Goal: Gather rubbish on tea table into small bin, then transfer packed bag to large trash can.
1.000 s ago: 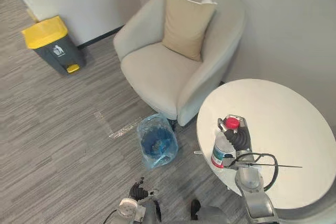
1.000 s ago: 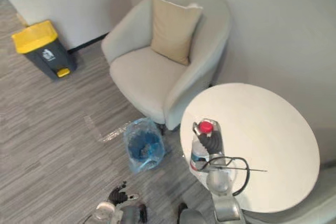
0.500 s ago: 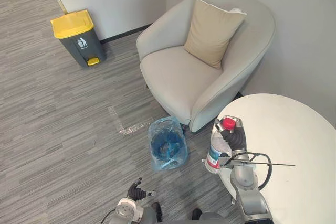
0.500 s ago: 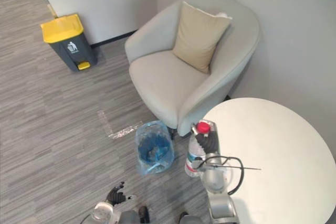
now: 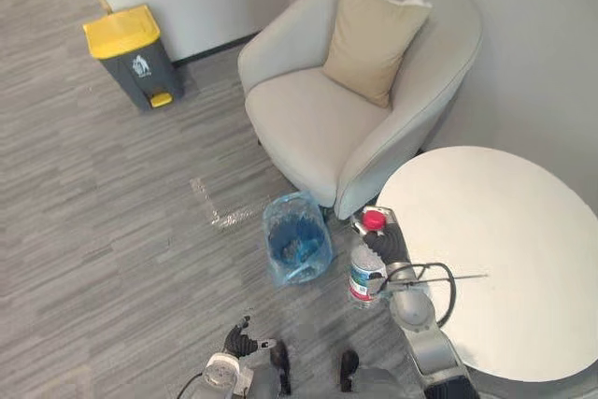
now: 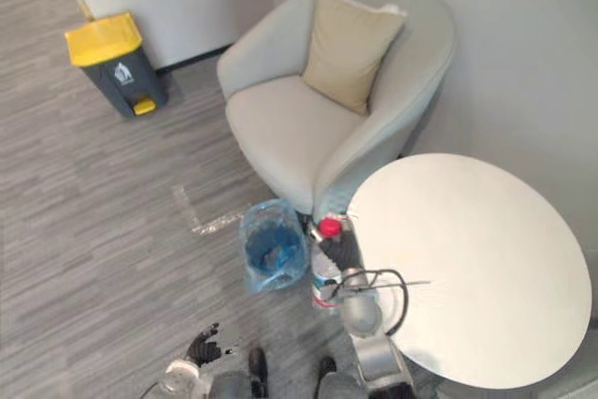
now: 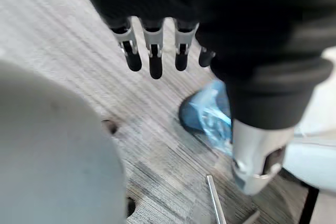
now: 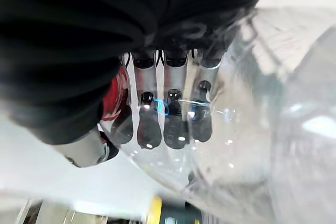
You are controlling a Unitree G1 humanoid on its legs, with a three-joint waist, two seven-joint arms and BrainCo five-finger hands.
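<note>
My right hand (image 5: 386, 248) is shut on a clear plastic bottle (image 5: 365, 275) with a red cap (image 5: 374, 220), held upright past the left edge of the round white tea table (image 5: 505, 249). In the right wrist view my fingers (image 8: 170, 124) curl round the clear bottle (image 8: 247, 145). The small bin (image 5: 296, 249), lined with a blue bag, stands on the floor just left of the bottle. My left hand (image 5: 241, 341) hangs low near the floor, its fingers (image 7: 152, 56) straight and holding nothing. The large grey trash can (image 5: 131, 55) with a yellow lid stands far left by the wall.
A beige armchair (image 5: 350, 109) with a tan cushion (image 5: 374, 39) stands behind the small bin and the table. Grey wood-look floor spreads to the left, with a pale tape mark (image 5: 213, 212) on it.
The camera has shifted. My right hand has carried the bottle left, off the table's edge and closer to the small bin.
</note>
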